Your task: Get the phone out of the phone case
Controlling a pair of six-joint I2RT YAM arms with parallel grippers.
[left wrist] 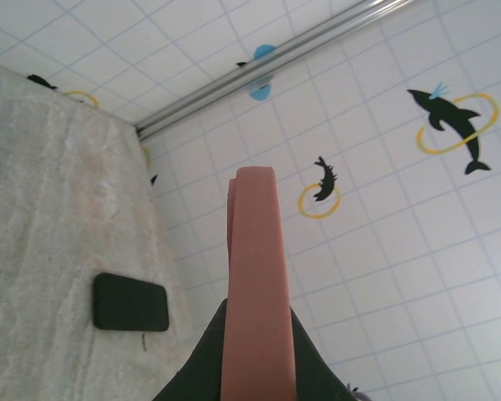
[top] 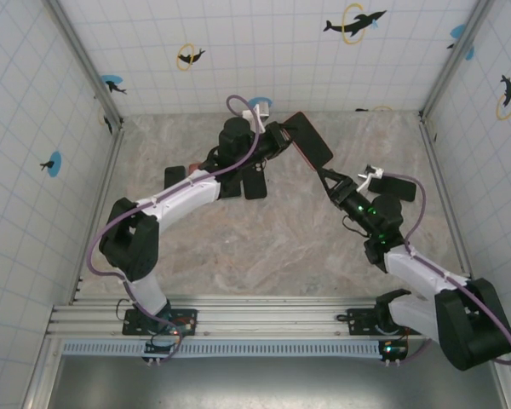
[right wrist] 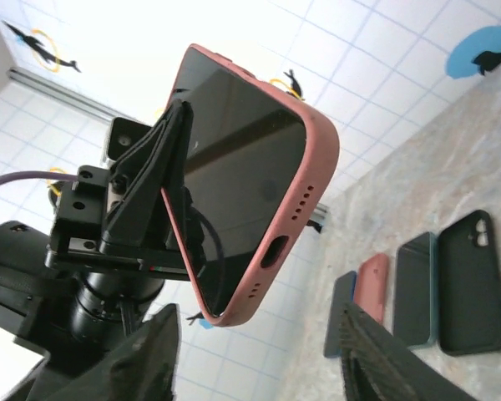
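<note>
The tabletop is a pale, marbled slab, boxed in on three sides by white tiled walls dotted with dark dolphin decals in yellow rings and on blue discs.

The left claw is raised above the surface and clamped tight on the phone case, its dark fingers pressing both faces. From the left wrist the case shows edge-on, a salmon-pink strip running straight out ahead of that claw. The phone sits inside the case, held in the air out past the left claw's tips, its black glass glossy and unlit. The case's bottom rim shows a charging port opening with small round holes on either side.

The right claw is just short of the phone's lower end. Its jaws stand partly open with nothing between them — the phone lies just ahead of its fingers.

On the tabletop, below and left of the right claw, lie spare items in a row — a black case, a teal-edged phone, a pink piece and a dark blue one.
</note>
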